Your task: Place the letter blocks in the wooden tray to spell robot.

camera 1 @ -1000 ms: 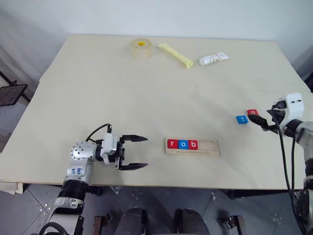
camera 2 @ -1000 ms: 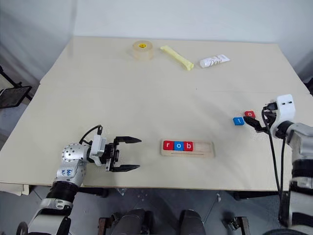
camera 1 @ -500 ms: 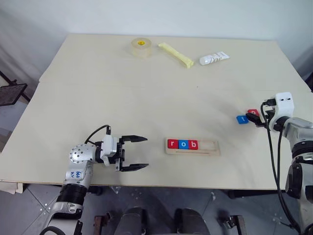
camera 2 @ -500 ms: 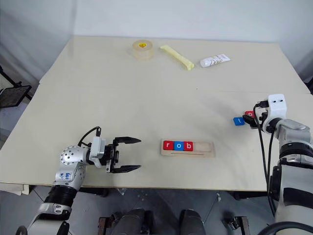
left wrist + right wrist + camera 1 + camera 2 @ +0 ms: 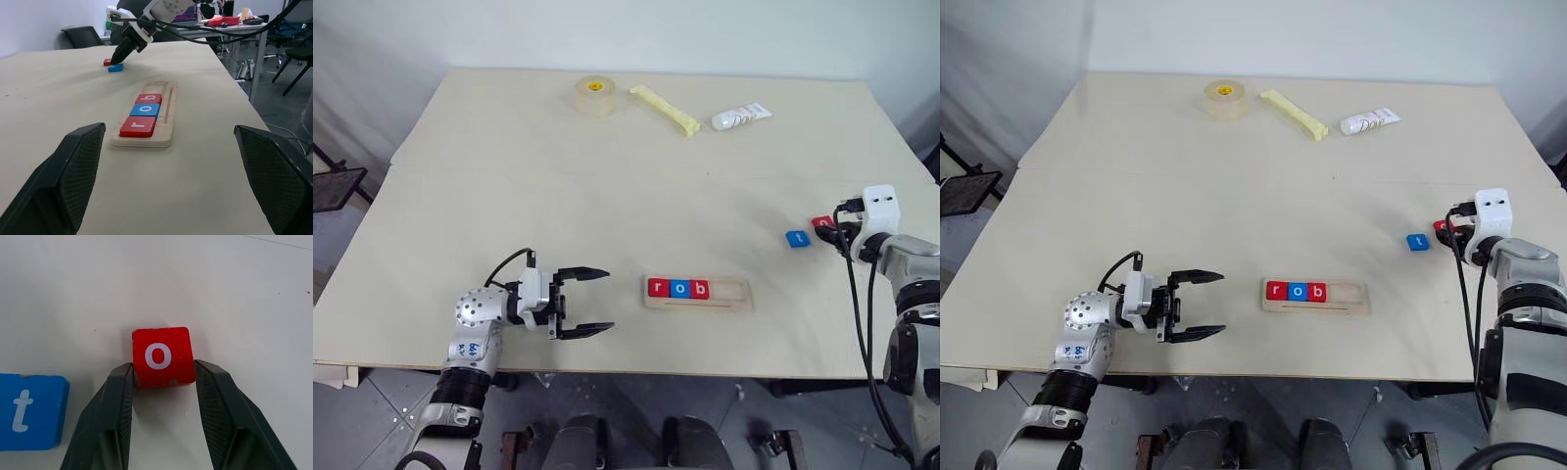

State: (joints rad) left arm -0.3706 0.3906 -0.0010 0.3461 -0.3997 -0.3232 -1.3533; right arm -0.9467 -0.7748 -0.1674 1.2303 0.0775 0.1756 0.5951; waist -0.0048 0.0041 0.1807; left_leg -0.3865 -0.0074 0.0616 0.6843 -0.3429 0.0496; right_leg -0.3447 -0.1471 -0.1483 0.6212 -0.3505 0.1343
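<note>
Gripping red o block [image 5: 162,356] (right jaws).

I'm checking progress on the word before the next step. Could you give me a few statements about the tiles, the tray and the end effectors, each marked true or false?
1. The wooden tray holds three tiles reading r, o, b. True.
2. The tray's last two places are already filled. False: the part past the b is bare.
3. The right end effector has its fingers against both sides of the red o tile. True.
4. The blue t tile is stacked on the red o tile. False: it lies on the table beside it, apart.
5. The left end effector grips a tile. False: it is open and holds nothing, left of the tray.
</note>
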